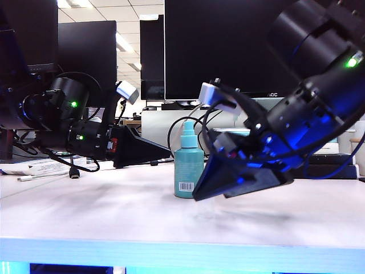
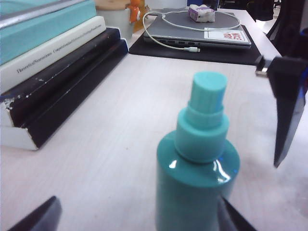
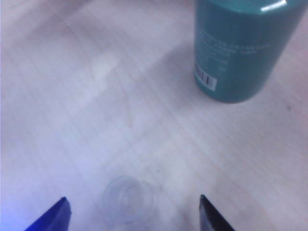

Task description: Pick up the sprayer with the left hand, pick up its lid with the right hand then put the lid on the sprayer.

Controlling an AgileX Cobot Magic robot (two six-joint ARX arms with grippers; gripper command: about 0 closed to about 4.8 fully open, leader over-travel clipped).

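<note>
We see the sprayer upright on the tabletop just ahead of the fingers of our open, empty left claw, while the lid lies between our open right claw fingers.

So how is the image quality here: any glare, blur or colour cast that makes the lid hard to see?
Exterior view: blue LED glow on the right gripper, the sprayer crisp, the lid not discernible. Left wrist view: white highlights on the sprayer's shoulder, the open left gripper a dark blur. Right wrist view: soft and washed out, the lid a faint ring on the pale table between the open gripper's tips.
</note>
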